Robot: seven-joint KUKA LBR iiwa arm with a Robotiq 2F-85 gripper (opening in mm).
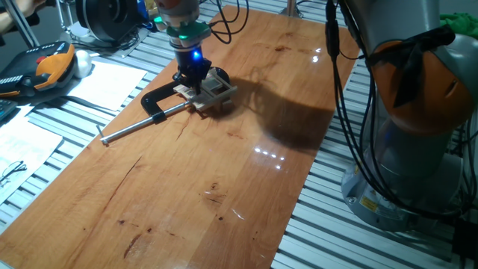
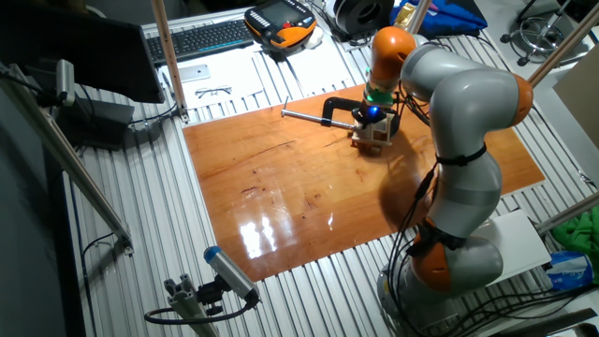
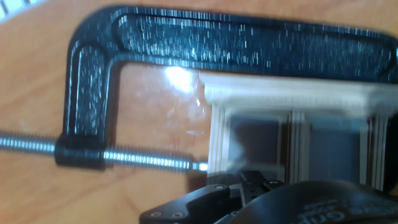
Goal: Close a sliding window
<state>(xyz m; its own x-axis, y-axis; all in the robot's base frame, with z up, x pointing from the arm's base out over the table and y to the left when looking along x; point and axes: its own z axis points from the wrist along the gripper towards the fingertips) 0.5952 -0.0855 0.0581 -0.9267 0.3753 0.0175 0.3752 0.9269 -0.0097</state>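
Observation:
The sliding window is a small pale wood frame that lies on the wooden table, held in a black C-clamp. My gripper is down at the window's left side, right above or on the frame; whether it touches I cannot tell. The other fixed view shows the gripper over the window. In the hand view the window shows two panes divided by thin bars, blurred. The clamp arches over it. The hand's dark body fills the bottom edge and the fingertips are hidden.
The clamp's steel screw rod sticks out to the left across the wooden table. Papers and an orange-black pendant lie beyond the table's left edge. The arm's base stands at the right.

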